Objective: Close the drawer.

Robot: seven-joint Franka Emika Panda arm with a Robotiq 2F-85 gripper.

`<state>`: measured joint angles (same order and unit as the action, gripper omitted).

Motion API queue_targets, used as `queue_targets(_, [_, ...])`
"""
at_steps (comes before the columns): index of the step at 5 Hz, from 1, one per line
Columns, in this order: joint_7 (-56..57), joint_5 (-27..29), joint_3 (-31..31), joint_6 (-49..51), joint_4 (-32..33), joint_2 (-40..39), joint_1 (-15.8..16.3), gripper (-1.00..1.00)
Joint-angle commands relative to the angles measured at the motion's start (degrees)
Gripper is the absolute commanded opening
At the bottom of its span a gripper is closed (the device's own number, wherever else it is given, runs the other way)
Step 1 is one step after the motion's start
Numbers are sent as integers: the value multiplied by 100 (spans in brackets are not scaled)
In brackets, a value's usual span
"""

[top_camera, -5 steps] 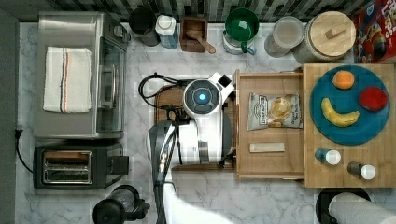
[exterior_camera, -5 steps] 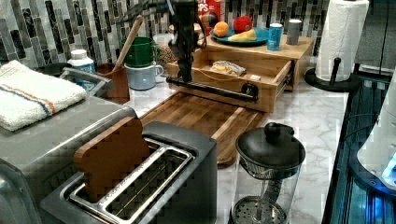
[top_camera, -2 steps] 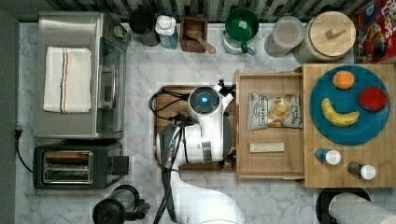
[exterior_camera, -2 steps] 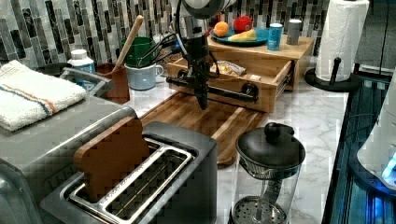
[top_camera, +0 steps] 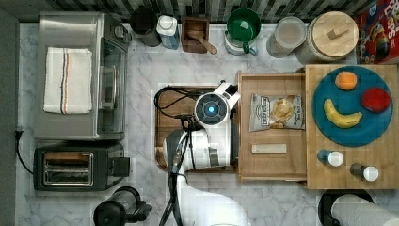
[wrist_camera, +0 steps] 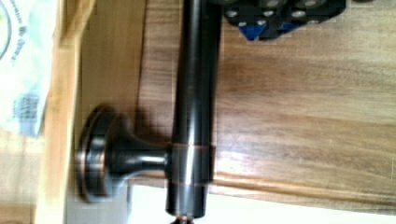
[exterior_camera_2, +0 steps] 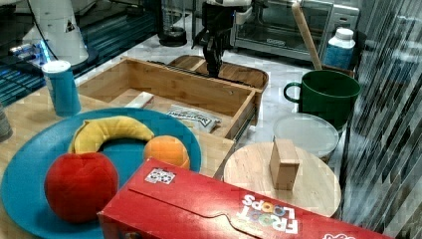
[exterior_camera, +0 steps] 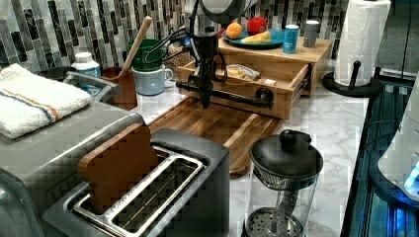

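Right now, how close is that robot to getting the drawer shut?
Not close yet. The drawer is pulled out, with the chip bag and a small wooden block in plain sight. In hand: the gripper is lowered in front of the drawer's dark bar handle, over the brown tray. Left: pushing the drawer in.

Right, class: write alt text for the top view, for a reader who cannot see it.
A white robot arm reaches over a dark wooden tray beside the open drawer, which holds a snack bag and a small pale bar. A blue plate of toy fruit sits on the box top, with a toaster oven at the top view's left.
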<state>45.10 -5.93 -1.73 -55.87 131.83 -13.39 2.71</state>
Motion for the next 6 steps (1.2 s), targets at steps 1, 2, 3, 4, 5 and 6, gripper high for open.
queue_targets(1, [912, 227, -139, 155, -334, 154, -432, -100])
queue_targets(2, [1176, 214, -263, 125, -404, 76, -626, -100])
queue_targets(3, [1608, 250, -332, 119, -389, 122, -978, -100])
queue_targets(4, [2195, 341, -514, 267, -530, 97, -1266, -100])
queue_targets(5, [2671, 293, -786, 249, -740, -29, -1525, -100])
queue_targets(6, [3185, 394, -845, 213, -1053, -288, -1918, -100])
